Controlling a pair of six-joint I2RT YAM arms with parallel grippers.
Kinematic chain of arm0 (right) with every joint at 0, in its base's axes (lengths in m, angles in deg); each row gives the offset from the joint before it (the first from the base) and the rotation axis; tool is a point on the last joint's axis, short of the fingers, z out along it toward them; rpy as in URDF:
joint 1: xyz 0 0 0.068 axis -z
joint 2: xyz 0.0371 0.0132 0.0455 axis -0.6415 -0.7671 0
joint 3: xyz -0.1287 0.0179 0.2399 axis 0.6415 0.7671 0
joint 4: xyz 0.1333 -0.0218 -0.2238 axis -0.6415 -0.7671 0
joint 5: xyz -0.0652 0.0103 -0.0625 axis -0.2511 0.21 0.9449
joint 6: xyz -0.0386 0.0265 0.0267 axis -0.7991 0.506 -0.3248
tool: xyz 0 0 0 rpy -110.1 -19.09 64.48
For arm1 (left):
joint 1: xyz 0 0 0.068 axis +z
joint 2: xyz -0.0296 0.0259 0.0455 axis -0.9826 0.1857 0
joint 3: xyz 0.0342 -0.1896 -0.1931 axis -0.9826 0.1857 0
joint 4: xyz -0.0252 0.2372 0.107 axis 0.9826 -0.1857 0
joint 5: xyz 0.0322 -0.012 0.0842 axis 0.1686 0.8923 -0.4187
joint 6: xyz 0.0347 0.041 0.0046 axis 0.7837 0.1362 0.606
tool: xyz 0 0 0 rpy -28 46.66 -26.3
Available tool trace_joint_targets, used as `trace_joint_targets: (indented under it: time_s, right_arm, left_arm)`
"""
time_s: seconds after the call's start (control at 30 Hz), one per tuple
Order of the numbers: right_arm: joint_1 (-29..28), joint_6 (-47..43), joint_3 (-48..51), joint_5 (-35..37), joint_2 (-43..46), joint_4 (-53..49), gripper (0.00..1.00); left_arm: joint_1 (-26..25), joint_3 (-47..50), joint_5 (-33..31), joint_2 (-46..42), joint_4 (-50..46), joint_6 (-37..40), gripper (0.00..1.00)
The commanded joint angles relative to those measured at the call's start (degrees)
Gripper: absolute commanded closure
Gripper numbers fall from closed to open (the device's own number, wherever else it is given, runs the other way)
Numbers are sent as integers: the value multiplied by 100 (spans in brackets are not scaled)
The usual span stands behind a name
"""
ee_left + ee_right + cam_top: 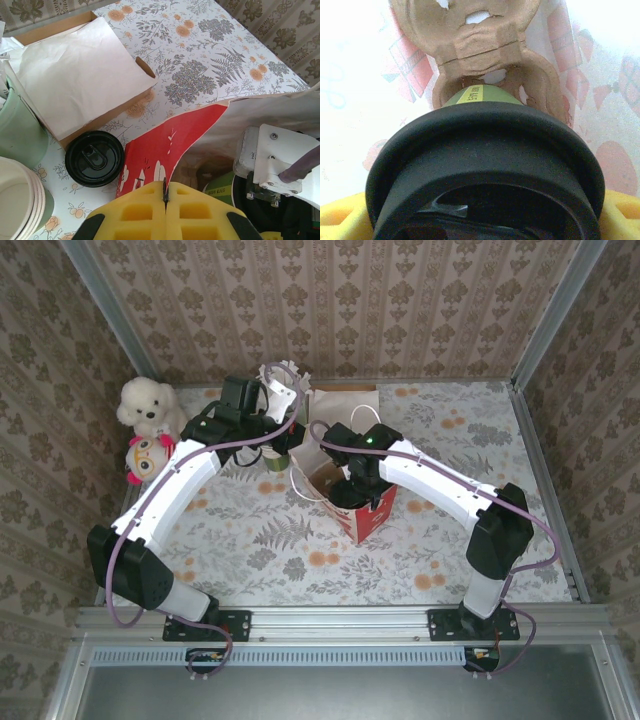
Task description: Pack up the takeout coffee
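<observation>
The takeout coffee [480, 145] is a green cup with a yellow label under a black lid. It hangs inside the red paper bag [365, 515], just above a brown pulp carrier [475, 45] at the bag's bottom. My right gripper [480, 217] reaches down into the bag and is shut on the cup, one yellow finger on each side of the lid. My left gripper [165, 192] is shut on the bag's rim at its left side and holds the mouth apart. In the left wrist view the green cup [220, 186] and the right gripper [272, 155] show inside the bag.
A loose round black lid [94, 158] lies on the table left of the bag. A stack of green cups [17, 200], a pale green holder [17, 125] and a cardboard box with white paper [75, 70] crowd the far left. Two plush toys [148, 405] stand by the left wall.
</observation>
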Motion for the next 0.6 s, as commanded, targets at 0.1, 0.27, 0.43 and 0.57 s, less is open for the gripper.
trace_joint_targets:
  time_s: [0.1,0.27,0.43,0.57]
  right_arm:
    - [24,41,103,179,292,78,65]
    - [25,15,188,245,334,198,65]
    - [26,0,200,241,315,220,65]
    - [22,-14,174,230,303,209,65]
  left_arm:
    - [67,-45,48,-152,108,-81,100]
    - [66,-44,65,-134,117,-95,100]
    - [67,-36,66,-134,126,-116,100]
    - [66,-25,74,-134,126,-111,100]
